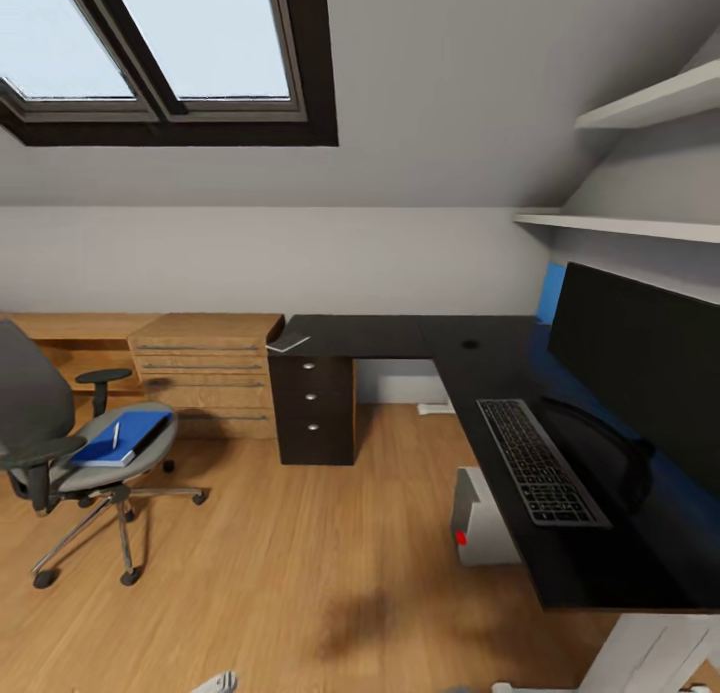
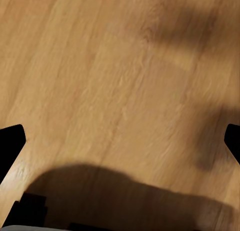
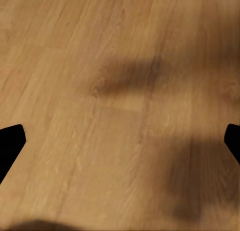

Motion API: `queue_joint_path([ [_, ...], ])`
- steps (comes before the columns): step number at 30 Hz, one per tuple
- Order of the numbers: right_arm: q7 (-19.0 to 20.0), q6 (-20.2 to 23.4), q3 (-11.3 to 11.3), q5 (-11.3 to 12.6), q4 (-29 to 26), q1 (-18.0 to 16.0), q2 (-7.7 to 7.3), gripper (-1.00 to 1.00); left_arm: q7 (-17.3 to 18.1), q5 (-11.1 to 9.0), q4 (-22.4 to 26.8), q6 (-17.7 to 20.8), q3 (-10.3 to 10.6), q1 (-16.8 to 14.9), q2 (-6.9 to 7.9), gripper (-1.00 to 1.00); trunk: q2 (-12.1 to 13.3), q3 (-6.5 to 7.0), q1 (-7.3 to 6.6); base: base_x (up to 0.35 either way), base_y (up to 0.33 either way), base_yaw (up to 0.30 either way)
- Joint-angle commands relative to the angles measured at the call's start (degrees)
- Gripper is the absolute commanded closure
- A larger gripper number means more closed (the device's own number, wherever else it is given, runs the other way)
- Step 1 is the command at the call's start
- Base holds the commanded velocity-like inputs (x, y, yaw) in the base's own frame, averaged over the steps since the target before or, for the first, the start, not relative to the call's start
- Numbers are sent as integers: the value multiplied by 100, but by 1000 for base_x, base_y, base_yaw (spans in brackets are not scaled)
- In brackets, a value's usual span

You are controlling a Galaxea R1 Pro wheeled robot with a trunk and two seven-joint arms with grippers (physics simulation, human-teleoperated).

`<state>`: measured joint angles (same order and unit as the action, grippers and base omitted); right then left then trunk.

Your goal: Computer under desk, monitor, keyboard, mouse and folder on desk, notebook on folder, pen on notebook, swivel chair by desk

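Left gripper [image 2: 120,136] hanging over wooden floor [image 2: 110,76], fingers [image 2: 11,141] spread wide, showing as dark tips at either side, nothing lying between them. Plank grain running diagonally beneath. Soft shadows [image 2: 125,196] falling on boards, broad one close under gripper, fainter patches farther beyond fingertips.

Desk [image 1: 400,335] runs along back wall and down the right side. Monitor [image 1: 640,353] on its right wing, keyboard [image 1: 540,460] just left of it. Computer [image 1: 480,523] on floor under desk. Chair [image 1: 60,443] far left, folder [image 1: 125,438] on seat, pen [image 1: 116,434] on folder. Drawers [image 1: 313,409] under desk's left end.
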<state>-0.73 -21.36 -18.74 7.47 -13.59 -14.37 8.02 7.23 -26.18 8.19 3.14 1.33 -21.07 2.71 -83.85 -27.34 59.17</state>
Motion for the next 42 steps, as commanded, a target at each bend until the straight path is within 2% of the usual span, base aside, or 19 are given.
queue_joint_path([
  [1, -7, -24, -45, 61, 6, -5, -2, -100, 15, -48, 5, 31, 14, -2, 2, -100, -3, -9, 0, 0, 0, 270],
  [7, -7, -108, -29, 55, 5, -5, -13, -100, 15, -46, 5, 29, 16, -2, 1, -100, -3, -31, 0, 0, 0, 241],
  [11, -7, -464, -20, 45, 5, -5, -23, -100, 21, -45, 7, 29, 20, -2, 1, -100, -3, -38, 0, 0, 0, 78],
  [15, -7, -618, -18, 38, 5, -5, -26, -100, 30, -45, 7, 29, 30, -2, 1, -100, -3, -40, 0, 0, 0, 19],
  [26, -7, -688, -3, 45, 5, -5, -36, -100, 33, -45, 20, -27, 10, -2, 1, -100, -3, -41, 0, 0, 0, 3],
  [30, -7, -692, -9, 44, 5, -5, -37, -100, 20, -45, 16, -188, 8, -2, 1, -100, -3, -41, 0, 0, 0, 0],
  [32, -7, -693, -12, 36, 5, -5, -37, -100, 5, -45, -19, -578, 8, -2, 5, -100, -3, -41, 0, 0, 0, 0],
  [34, -7, -694, -14, 30, 5, -5, -37, -100, -4, -40, -166, -1259, 12, -2, 8, -100, -3, -41, 0, 0, 0, 0],
  [36, -7, -694, -14, 29, 5, -5, -40, -100, -7, -32, -253, -1594, 20, -2, 4, -100, -3, -41, 0, 0, 0, 0],
  [37, -7, -694, -15, 31, 5, -5, -42, -100, -2, -24, -318, -1950, 27, -2, -2, -100, -3, -41, 0, 0, 0, 0],
  [38, -7, -694, -15, 32, 5, -5, -43, -100, 0, -12, -347, -2134, 31, -2, -7, -100, -3, -41, 0, 0, 0, 0],
  [40, -7, -694, -15, 39, 5, -5, -45, -100, 7, 131, -519, -2808, 41, -2, -20, -100, -3, -41, 0, 0, 0, 0],
  [42, -7, -694, -15, 41, 5, -5, -47, -100, 10, 249, -584, -3040, 42, -2, -22, -100, -3, -41, 0, 0, 0, 0],
])
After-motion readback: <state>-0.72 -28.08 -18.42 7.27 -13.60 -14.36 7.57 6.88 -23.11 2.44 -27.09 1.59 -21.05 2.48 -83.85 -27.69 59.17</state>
